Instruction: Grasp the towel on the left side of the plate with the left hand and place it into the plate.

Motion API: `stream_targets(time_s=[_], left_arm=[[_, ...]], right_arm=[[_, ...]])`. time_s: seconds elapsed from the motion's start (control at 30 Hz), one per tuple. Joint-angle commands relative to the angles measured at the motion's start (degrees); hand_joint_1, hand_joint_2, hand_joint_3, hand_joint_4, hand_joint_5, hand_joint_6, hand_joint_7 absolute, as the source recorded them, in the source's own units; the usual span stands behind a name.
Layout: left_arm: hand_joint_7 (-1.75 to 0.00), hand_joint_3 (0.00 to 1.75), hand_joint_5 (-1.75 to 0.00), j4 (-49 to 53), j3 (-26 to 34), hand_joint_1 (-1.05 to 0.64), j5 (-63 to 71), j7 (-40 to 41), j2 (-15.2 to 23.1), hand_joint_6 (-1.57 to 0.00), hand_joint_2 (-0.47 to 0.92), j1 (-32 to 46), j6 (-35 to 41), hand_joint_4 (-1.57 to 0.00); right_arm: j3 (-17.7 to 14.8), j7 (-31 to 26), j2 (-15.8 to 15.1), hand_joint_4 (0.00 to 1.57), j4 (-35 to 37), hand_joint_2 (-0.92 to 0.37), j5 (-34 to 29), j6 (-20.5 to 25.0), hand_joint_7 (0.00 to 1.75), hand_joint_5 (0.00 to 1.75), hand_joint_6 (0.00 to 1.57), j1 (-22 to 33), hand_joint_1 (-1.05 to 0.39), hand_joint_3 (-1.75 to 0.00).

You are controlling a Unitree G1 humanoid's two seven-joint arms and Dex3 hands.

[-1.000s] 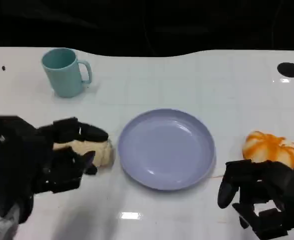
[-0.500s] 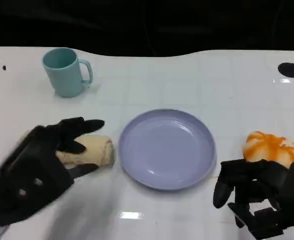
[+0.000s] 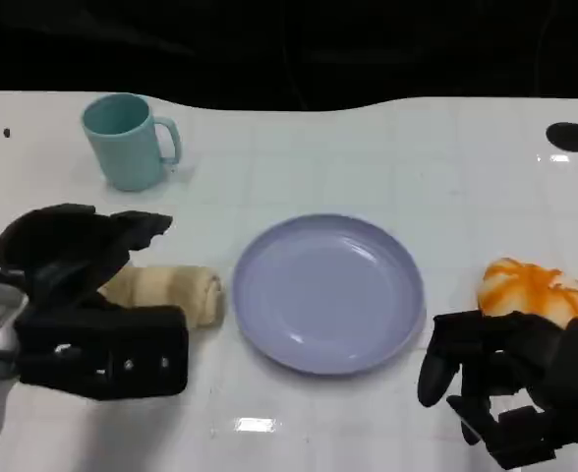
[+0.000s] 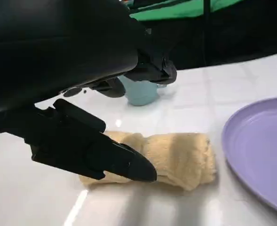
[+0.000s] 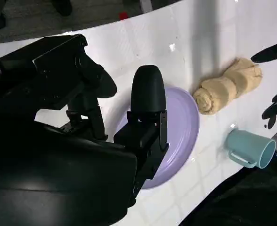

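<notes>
Light blue-green handled mug [image 3: 127,141], upright on the white table [image 3: 387,157] at far left, handle turned right. Orange-and-white rounded object [image 3: 533,291], at near right on the table. Black round marks [image 3: 567,137] at the far table corners.

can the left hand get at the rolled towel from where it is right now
Probably yes. The left hand sits right at the towel, fingers apart on either side of the roll's near end, nothing between them. The towel lies on the table beside the plate, apart from the mug, so closing the fingers looks unobstructed.
</notes>
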Motion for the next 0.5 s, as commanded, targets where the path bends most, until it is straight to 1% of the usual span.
stream_targets(time_s=[0.03,0.17,0.23,0.33,0.4,0.5], left_arm=[[0.0,0.0,-0.18,7.6,-3.1,-0.62,2.7,-1.6,-1.2,-0.3,0.87,-4.7,-0.6,-0.31],[-0.02,0.0,-0.18,14.2,-5.2,-0.63,3.5,-1.5,-2.8,-0.33,0.86,-8.0,-2.0,-0.38],[-0.02,0.0,-0.19,19.0,-6.6,-0.63,4.1,-1.0,-4.1,-0.35,0.87,-10.0,-2.7,-0.44],[-0.01,0.0,-0.13,24.0,-7.7,-0.62,4.2,-0.7,-5.3,-0.37,0.89,-12.1,-3.6,-0.48],[-0.01,0.01,-0.11,29.1,-8.6,-0.61,4.2,0.4,-6.8,-0.38,0.89,-13.7,-4.4,-0.49],[-0.02,0.01,-0.1,35.6,-9.1,-0.57,3.8,3.0,-8.4,-0.42,0.9,-14.9,-6.6,-0.56]], right_arm=[[-0.2,-0.2,-0.2,0.7,-0.8,-0.59,0.0,0.8,1.43,1.67,0.69,0.1,0.03,-1.05],[-0.3,-0.2,-0.1,0.7,-0.9,-0.59,0.2,0.8,1.42,1.67,0.69,0.2,0.03,-1.05],[-0.3,-0.2,0.0,0.7,-0.9,-0.59,0.3,0.8,1.42,1.67,0.69,0.3,0.04,-1.05],[-0.3,-0.2,0.0,0.7,-1.0,-0.59,0.2,0.7,1.42,1.66,0.69,0.3,0.03,-1.05],[-0.3,-0.2,-0.1,0.7,-1.0,-0.59,0.2,0.6,1.42,1.66,0.7,0.4,0.03,-1.06],[-0.5,-0.2,-0.2,0.7,-1.2,-0.59,0.3,0.6,1.42,1.66,0.7,0.5,0.03,-1.06]])
